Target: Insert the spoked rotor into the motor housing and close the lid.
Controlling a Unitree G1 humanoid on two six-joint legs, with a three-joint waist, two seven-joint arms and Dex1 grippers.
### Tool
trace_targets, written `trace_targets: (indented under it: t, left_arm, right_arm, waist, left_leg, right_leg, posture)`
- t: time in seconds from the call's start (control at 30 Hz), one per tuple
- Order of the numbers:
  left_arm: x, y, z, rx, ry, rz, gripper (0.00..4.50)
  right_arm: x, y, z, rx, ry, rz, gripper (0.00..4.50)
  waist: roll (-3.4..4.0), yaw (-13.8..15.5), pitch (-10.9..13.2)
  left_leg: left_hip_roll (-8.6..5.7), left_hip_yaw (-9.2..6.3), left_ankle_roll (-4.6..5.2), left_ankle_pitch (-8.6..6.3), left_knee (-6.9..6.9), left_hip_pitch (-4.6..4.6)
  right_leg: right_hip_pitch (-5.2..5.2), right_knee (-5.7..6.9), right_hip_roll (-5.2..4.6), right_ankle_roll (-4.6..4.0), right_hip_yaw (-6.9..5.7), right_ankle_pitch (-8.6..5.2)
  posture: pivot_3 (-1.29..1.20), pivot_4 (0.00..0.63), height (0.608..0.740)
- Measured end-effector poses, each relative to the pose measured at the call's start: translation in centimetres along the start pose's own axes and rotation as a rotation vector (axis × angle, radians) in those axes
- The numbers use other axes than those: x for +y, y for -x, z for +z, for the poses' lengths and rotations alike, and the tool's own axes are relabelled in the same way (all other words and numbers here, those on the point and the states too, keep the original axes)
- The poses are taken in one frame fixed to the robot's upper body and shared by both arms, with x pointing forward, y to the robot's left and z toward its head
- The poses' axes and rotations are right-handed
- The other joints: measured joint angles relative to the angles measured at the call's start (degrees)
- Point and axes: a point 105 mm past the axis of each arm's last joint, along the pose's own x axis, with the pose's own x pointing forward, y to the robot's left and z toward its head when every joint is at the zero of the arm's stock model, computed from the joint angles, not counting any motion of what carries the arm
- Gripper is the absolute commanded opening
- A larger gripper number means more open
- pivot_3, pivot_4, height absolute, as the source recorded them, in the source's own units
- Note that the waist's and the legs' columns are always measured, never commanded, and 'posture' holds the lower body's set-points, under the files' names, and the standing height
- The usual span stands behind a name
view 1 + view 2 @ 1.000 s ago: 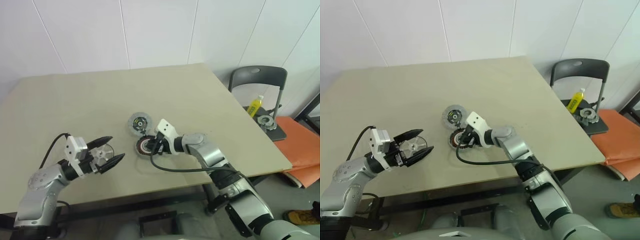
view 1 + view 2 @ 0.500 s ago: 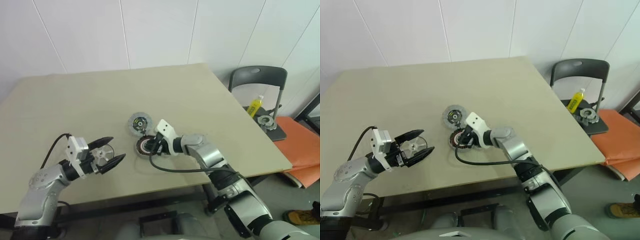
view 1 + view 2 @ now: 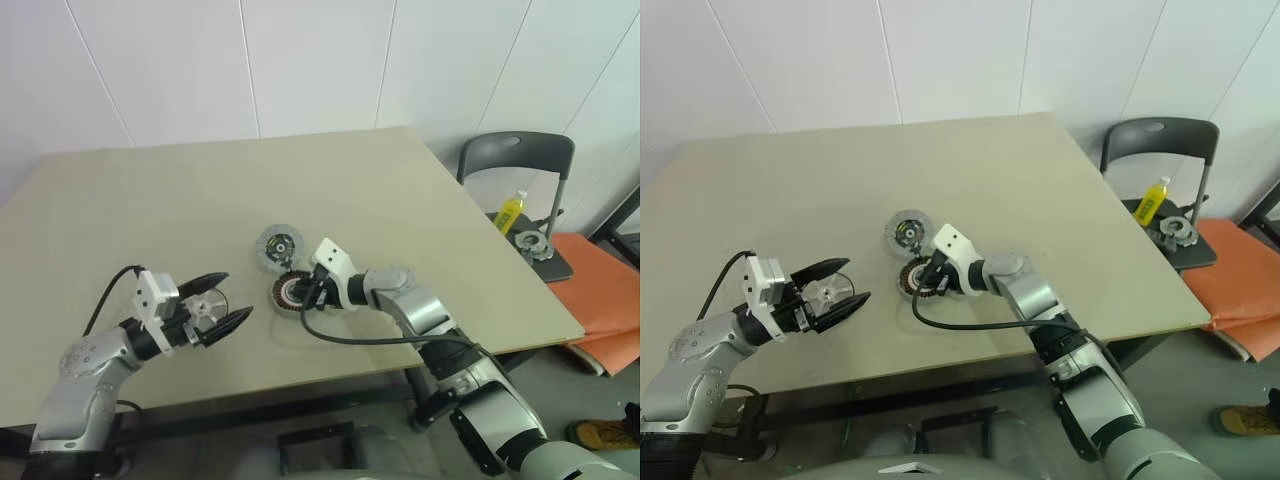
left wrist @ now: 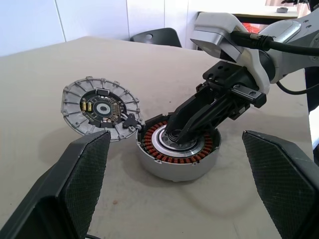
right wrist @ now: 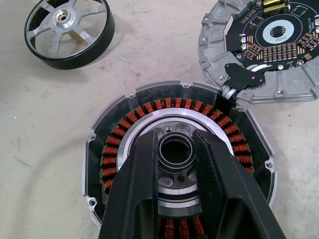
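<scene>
Black, textured fingers of the left gripper [image 3: 222,300] stand spread wide, with nothing between them; they hover above the beige table [image 3: 150,200] over its near left part. Below them, the spoked rotor [image 5: 69,31] lies flat on the table: a small wheel with a dark, smooth outer rim, bright silver spokes and a silver hub with a brass-coloured centre.

Toward three o'clock from the rotor, well apart from it, the motor housing [image 4: 178,153] sits open side up near the table's middle. It is a round, shallow grey metal puck with a ring of copper-brown windings inside and a polished silver ring around a dark central collar. The right gripper [image 5: 176,159] reaches down into that centre, its two black fingers [image 5: 137,189] set narrow, one on each side of the collar and pinching it.

At eleven o'clock from the housing, touching its rim, the lid [image 4: 99,111] lies flat, a ribbed silver-grey disc showing a dark circuit face with small gold parts and a round central hub.
</scene>
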Motion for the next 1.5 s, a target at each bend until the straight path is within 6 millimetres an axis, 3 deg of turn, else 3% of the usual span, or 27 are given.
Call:
trace_targets:
  t: [0.8,0.97,1.5]
  left_arm:
    - [-0.07,-0.09,-0.07,0.001,0.002,-0.002,4.5]
    - [-0.04,-0.13,-0.02,0.0,0.0,-0.002,4.5]
    - [0.32,-0.08,-0.39,0.017,-0.004,0.013,4.5]
  right_arm:
    - [-0.09,-0.05,0.0,-0.005,-0.004,-0.006,0.69]
    - [-0.39,0.16,0.0,-0.009,-0.02,-0.016,2.37]
    - [0.11,0.06,0.18,-0.034,-0.102,0.026,2.37]
  waist:
    - [0.0,0.0,0.0]
    - [0.0,0.0,0.0]
    - [0.0,0.0,0.0]
  left_leg:
    - [0.0,0.0,0.0,0.0,0.01,0.0]
    - [0.0,0.0,0.0,0.0,0.01,0.0]
    - [0.0,0.0,0.0,0.0,0.01,0.0]
  right_leg:
    - [0.0,0.01,0.0,0.0,0.0,0.0]
    - [0.01,0.0,0.0,0.0,0.0,0.0]
    - [0.0,0.01,0.01,0.0,0.0,0.0]
  posture:
    - [0.0,0.0,0.74]
    - [0.0,0.0,0.74]
    - [0.0,0.0,0.74]
